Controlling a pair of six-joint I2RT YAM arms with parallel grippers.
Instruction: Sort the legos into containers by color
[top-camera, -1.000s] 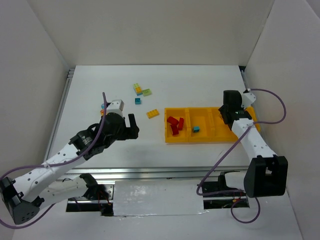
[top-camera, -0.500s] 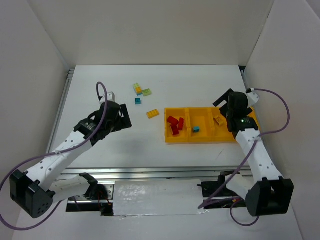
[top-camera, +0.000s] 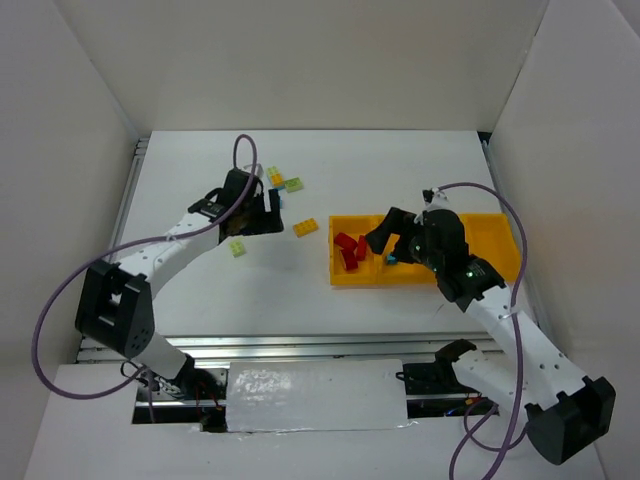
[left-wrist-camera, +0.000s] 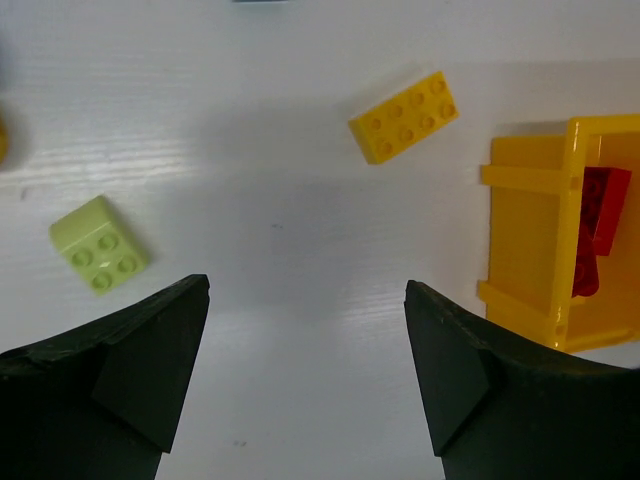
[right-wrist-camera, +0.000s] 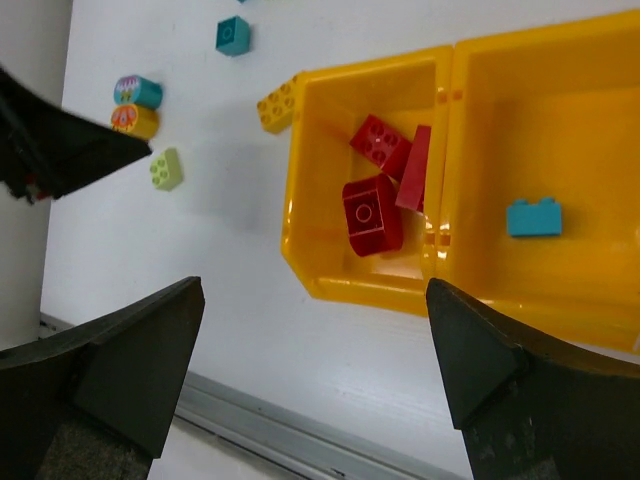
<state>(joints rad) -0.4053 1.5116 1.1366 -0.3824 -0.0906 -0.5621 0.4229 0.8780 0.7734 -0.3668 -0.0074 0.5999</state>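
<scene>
Yellow brick (left-wrist-camera: 404, 117) and pale green brick (left-wrist-camera: 99, 244) lie loose just ahead of the left gripper (left-wrist-camera: 305, 300), spread wide and empty, apparently to straddle its next pick, while the right gripper (right-wrist-camera: 312, 295), likewise wide and empty, hovers over the tray (right-wrist-camera: 292, 200) compartment holding red bricks (right-wrist-camera: 375, 200)

White table (top-camera: 400, 180), white walls (top-camera: 300, 60) on 3 sides, alu rail (top-camera: 300, 345) at near edge

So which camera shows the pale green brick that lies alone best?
The left wrist view: the pale green brick is large there, its studs clear. The top external view shows it only as a small pale blob; the right wrist view shows it hardly bigger.
</scene>
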